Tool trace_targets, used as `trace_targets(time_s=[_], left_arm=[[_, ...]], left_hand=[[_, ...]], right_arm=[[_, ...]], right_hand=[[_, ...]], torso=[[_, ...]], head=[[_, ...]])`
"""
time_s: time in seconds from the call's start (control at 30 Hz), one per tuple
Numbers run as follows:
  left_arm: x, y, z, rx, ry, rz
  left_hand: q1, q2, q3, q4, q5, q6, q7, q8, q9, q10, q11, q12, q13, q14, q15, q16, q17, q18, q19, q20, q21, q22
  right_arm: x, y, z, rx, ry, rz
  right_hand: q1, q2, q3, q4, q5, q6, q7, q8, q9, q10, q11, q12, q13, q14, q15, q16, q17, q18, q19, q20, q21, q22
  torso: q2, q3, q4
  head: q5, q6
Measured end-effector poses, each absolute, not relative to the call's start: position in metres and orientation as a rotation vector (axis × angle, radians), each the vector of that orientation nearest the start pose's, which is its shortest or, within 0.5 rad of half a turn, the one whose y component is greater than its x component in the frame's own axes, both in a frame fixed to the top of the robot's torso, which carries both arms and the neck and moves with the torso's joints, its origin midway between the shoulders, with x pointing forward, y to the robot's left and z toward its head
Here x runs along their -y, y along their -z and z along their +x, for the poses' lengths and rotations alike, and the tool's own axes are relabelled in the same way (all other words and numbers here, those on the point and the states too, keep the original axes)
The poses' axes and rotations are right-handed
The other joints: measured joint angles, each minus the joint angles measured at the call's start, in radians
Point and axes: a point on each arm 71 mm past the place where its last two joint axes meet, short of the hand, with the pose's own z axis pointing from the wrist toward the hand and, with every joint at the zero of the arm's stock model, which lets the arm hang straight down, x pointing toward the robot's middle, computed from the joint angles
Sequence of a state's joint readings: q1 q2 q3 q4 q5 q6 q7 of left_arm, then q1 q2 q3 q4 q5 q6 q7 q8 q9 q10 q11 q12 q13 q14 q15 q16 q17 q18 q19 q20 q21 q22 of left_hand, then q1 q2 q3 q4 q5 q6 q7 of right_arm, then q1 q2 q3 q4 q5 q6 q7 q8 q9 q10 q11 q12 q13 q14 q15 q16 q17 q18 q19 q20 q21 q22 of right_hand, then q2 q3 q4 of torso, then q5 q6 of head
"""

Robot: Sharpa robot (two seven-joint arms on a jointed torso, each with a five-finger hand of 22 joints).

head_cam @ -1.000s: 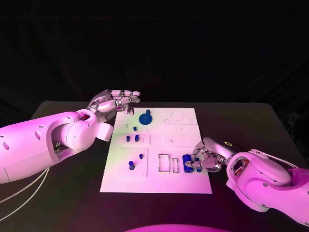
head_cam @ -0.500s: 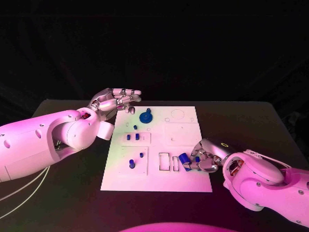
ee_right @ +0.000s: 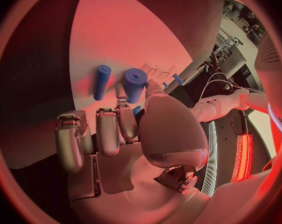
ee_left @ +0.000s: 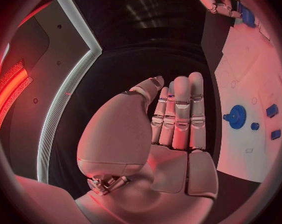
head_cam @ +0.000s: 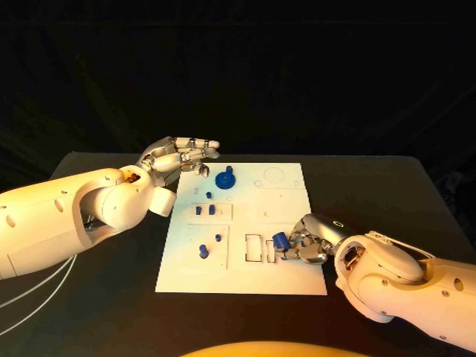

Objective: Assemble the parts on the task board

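Observation:
The white task board (head_cam: 286,275) lies mid-table. My right hand (head_cam: 308,247) hovers over its near right part and pinches a blue cylinder (head_cam: 281,240) between thumb and finger, close to two rectangular slots (head_cam: 253,249). In the right wrist view the held cylinder (ee_right: 135,84) stands up from the fingertips, and a second blue cylinder (ee_right: 101,81) lies on the board (ee_right: 116,40) beside it. My left hand (head_cam: 180,158) hangs at the board's far left corner with straight fingers and holds nothing. A blue gear (head_cam: 225,179) sits near it.
Small blue pegs stand in the board's left half: a pair (head_cam: 204,211) in one recess and two more (head_cam: 203,253) nearer me. The left wrist view shows the gear (ee_left: 237,117) and blue pieces (ee_left: 272,110). Black table (head_cam: 388,193) surrounds the board.
My right hand has shifted only slightly with the blue cylinder, still beside the slots. The left hand has stayed put.

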State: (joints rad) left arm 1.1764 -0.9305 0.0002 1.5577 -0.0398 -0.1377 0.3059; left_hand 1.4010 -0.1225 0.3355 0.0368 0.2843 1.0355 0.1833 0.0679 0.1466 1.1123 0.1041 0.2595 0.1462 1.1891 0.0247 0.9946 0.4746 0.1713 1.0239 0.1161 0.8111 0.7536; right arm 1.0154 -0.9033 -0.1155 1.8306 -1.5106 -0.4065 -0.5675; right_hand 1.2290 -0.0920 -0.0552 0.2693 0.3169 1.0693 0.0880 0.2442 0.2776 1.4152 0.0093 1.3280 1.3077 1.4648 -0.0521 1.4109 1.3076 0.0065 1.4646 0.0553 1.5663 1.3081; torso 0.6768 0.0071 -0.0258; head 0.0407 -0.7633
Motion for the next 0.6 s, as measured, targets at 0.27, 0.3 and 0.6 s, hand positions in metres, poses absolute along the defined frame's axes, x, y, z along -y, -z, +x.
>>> trace_targets(time_s=[0.27,0.3,0.6], left_arm=[[-0.231,0.177,0.479,-1.567,1.623,-1.107],[-0.231,0.177,0.478,-1.569,1.623,-1.107],[-0.231,0.177,0.478,-1.577,1.622,-1.109]], left_hand=[[0.000,0.000,0.000,0.000,0.000,0.000,0.000,0.000,0.000,0.000,0.000,0.004,0.000,-0.003,0.003,0.000,-0.002,0.000,0.000,0.000,0.000,-0.002],[0.000,0.000,0.000,0.000,0.000,0.000,0.000,0.000,0.000,-0.002,0.002,0.004,0.000,-0.003,0.003,-0.004,-0.003,0.000,0.000,0.000,0.000,-0.002],[0.000,0.000,0.000,0.000,0.000,0.000,0.000,0.000,0.000,-0.003,0.003,0.004,0.000,-0.003,0.003,-0.004,-0.003,0.000,0.000,0.000,0.000,-0.002]], right_arm=[[0.169,0.262,0.375,-1.925,-0.509,0.104],[0.171,0.262,0.373,-1.929,-0.512,0.116],[0.169,0.246,0.366,-1.944,-0.580,0.229]], right_hand=[[0.033,0.033,-0.009,-0.006,0.014,0.006,-0.007,0.000,0.008,0.007,-0.007,0.008,0.000,0.000,-0.007,0.007,0.000,0.000,0.004,-0.004,0.000,0.000],[0.039,0.038,-0.010,-0.007,0.014,0.005,-0.009,0.000,0.009,0.007,-0.007,0.011,0.000,0.000,-0.007,0.007,0.000,0.000,0.003,-0.004,0.000,0.000],[0.056,0.055,-0.004,-0.016,0.024,0.008,-0.008,0.015,0.018,0.014,-0.014,0.012,0.000,0.001,-0.013,0.015,0.000,0.000,0.000,-0.007,0.000,0.000]], torso=[[-0.001,-0.0007,-0.0014],[-0.001,-0.0007,-0.0014],[-0.001,-0.0010,-0.0018]], head=[[0.004,0.000],[0.005,0.000],[0.005,0.001]])
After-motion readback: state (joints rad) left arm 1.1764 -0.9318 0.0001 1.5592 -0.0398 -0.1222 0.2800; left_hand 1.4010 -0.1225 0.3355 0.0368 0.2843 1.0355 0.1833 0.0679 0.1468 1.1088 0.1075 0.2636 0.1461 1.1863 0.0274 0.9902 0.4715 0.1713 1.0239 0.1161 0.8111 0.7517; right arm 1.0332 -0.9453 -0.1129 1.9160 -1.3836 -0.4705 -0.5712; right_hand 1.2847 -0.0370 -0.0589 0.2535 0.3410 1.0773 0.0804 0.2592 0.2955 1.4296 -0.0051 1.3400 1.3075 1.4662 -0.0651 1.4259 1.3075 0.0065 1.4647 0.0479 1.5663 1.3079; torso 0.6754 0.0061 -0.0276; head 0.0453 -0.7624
